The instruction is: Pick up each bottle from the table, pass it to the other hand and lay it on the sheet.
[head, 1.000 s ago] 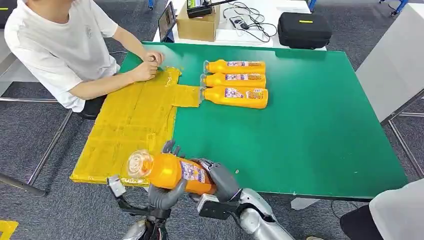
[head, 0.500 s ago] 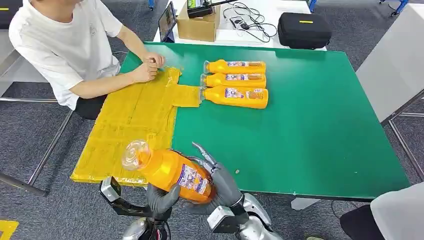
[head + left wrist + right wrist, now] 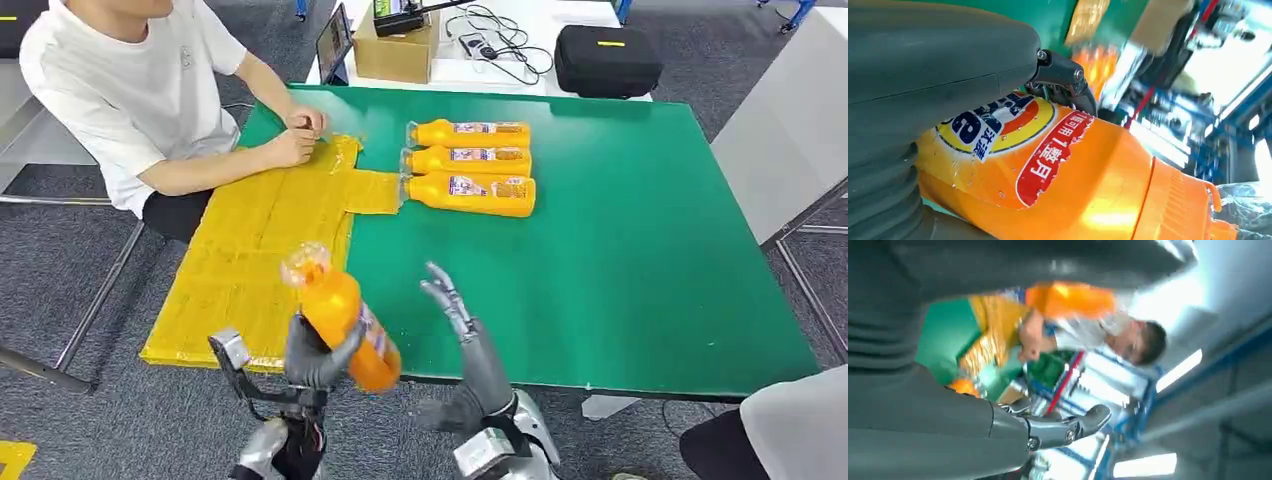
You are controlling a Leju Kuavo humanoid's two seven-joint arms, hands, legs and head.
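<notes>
We log the left hand (image 3: 318, 358) wrapped around an orange bottle (image 3: 340, 318) at the near edge of the green table (image 3: 640, 270). The bottle is tilted, cap end up and leaning toward the far left, its base down near the table edge. In the left wrist view the bottle (image 3: 1058, 185) lies against the grey thumb, label with red and blue print facing the camera, droplets on its surface.

The right hand (image 3: 462, 320) is just right of the bottle, apart from it, fingers extended and spread, holding nothing. The right wrist view is blurred; we see the right hand (image 3: 998, 425) with a dark fingertip stretched out.

The yellow sheet (image 3: 262, 240) covers the left part of the table, from the near edge to the far side, with a tab reaching right toward three more bottles (image 3: 468, 166). These lie on their sides in a row at the far middle of the table, touching one another, caps pointing left; the nearest one's cap touches the sheet's tab.

A person (image 3: 130, 90) in a white shirt sits at the far left, both hands on the sheet's far end. A black case (image 3: 608, 58) and a cardboard box (image 3: 396, 50) sit on a white table beyond.
</notes>
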